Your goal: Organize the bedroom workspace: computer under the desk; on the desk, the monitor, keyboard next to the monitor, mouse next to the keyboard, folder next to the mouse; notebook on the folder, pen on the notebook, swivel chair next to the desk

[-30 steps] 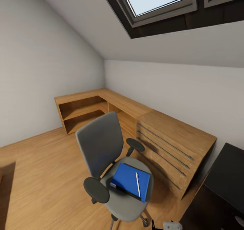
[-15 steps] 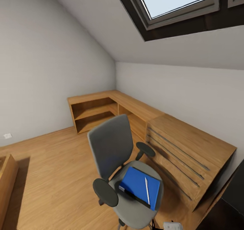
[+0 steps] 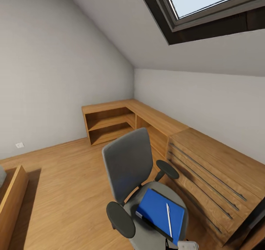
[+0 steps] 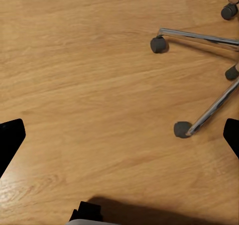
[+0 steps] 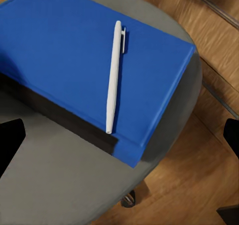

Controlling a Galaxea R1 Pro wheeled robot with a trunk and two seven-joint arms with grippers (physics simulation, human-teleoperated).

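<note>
On swivel chair (image 3: 147, 191) seat, beside wooden drawer cabinet (image 3: 213, 180): blue folder (image 5: 84, 56), white pen (image 5: 113, 75) lying loose on top. Right gripper (image 5: 119, 135) above, fingers apart, empty. Left gripper (image 4: 119, 135) likewise apart. Advice: lift the pen first, or keep the folder level.

My grey padded swivel chair (image 3: 147, 191) stands on the light wooden plank floor (image 3: 62, 183) on chrome legs with casters. Its seat carries a flat bright blue folder (image 5: 89, 60); a white pen (image 5: 113, 75) lies apparently flat on it.
</note>
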